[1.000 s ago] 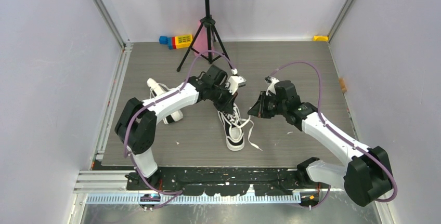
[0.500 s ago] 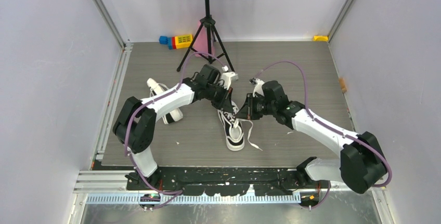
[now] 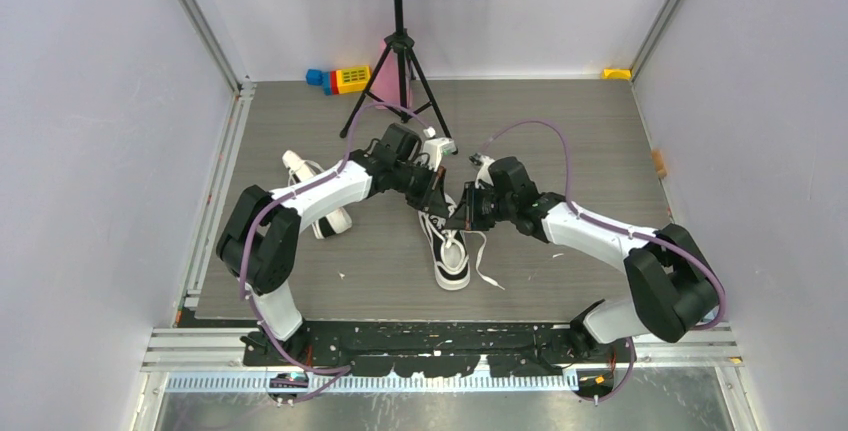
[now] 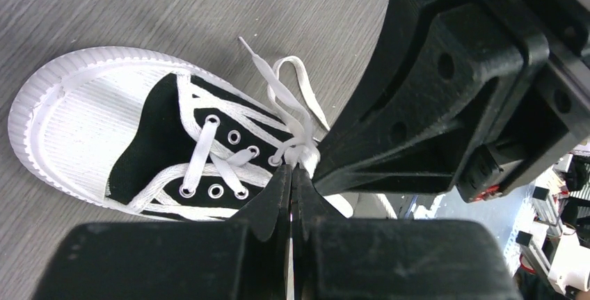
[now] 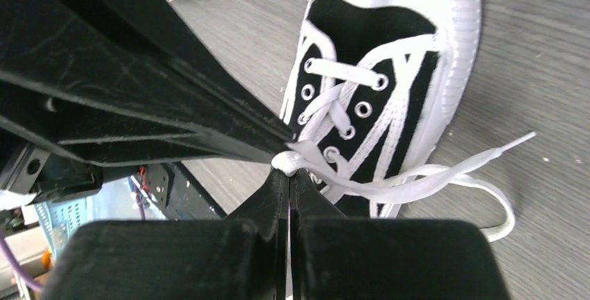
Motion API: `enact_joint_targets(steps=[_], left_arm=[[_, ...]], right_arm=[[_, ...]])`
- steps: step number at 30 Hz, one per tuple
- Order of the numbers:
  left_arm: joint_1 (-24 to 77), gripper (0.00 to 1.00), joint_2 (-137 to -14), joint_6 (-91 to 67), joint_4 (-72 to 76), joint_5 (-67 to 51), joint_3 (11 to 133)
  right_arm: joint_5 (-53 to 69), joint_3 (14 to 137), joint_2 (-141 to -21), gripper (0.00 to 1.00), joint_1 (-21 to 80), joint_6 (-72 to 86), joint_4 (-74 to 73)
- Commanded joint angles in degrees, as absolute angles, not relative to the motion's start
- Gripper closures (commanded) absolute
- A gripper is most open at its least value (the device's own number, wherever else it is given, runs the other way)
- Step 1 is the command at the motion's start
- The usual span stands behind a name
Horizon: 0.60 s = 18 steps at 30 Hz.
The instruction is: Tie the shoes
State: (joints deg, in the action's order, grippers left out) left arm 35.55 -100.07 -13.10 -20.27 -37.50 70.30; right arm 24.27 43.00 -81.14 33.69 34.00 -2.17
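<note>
One black shoe [image 3: 450, 251] with a white sole and toe cap lies mid-table, toe toward the arms; it shows in the left wrist view [image 4: 90, 126] and the right wrist view [image 5: 389, 49]. The other shoe [image 3: 312, 201] lies to the left, partly behind the left arm. Both grippers meet tip to tip over the laced part of the middle shoe. My left gripper [image 4: 292, 169] is shut, pinching a bunch of white lace [image 4: 304, 152]. The right gripper [image 5: 287, 172] is shut on the same knot of lace [image 5: 289, 161]. Loose lace ends [image 3: 487, 269] trail to the shoe's right.
A black tripod stand [image 3: 398, 61] rises at the back, its legs just behind the grippers. Coloured blocks [image 3: 340, 78] and a pink piece [image 3: 385, 69] lie by the back wall, a yellow item [image 3: 616, 73] in the far right corner. Walls close both sides.
The right gripper has travelled left to the middle shoe and now meets the left gripper. The left gripper turned slightly in place. Both stayed shut.
</note>
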Motion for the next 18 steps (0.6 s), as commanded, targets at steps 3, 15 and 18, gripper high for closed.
enact_joint_targets(steps=[3,15,18], left_arm=[[35.2,1.00,-98.6,-14.7,-17.4,-41.4,70.2],[35.2,1.00,-98.2,-18.5,-14.6,-43.9,68.1],[35.2,1.00,-98.2,-18.9,-14.2,-44.0,67.7]], right_arm=[[17.1,45.0,-82.2,1.00,34.0,35.8,1.6],[15.6,41.1,-87.5,1.00,34.1,42.2,19.2],[19.0,40.3,-90.0,1.00,34.2,44.7,24.7]])
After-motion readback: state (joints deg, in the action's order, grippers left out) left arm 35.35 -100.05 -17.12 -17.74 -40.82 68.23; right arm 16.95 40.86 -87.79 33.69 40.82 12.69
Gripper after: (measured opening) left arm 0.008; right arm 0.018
